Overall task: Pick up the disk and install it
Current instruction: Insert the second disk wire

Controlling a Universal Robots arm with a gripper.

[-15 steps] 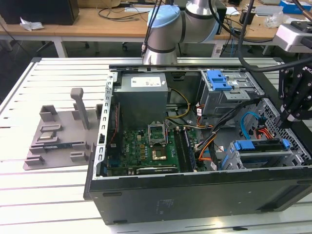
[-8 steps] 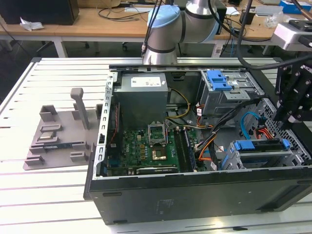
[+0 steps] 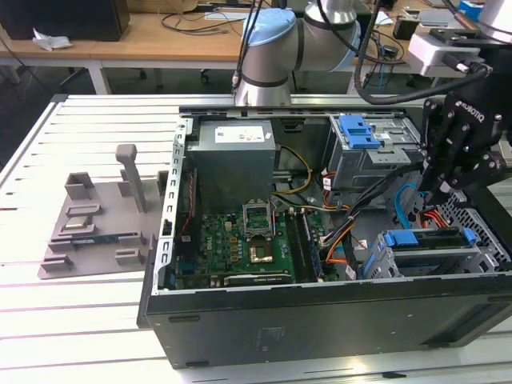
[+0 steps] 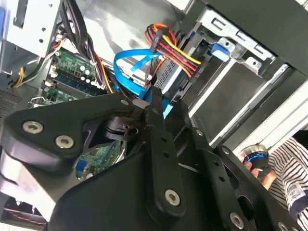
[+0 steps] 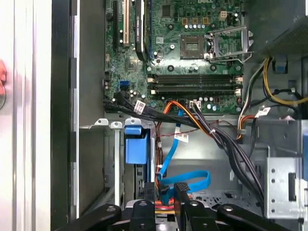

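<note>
Gripper hangs inside the open computer case, partly open, above the disk seated in its bay at the case's front corner by blue cable.

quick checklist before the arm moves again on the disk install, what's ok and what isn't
1. Computer case open on its side, inside reachable: ok.
2. Claw lined up at the cabled end of the disk, in the drive bay at the exterior view's right: ok.
3. Disk fully seated in its bay: cannot tell.
4. Cables away from the claw: not ok. The blue data cable and the red and yellow power wires run right beside it.
5. People away from the work area: not ok. A person's hand with a striped sleeve is close to the case in the second wrist view.
</note>
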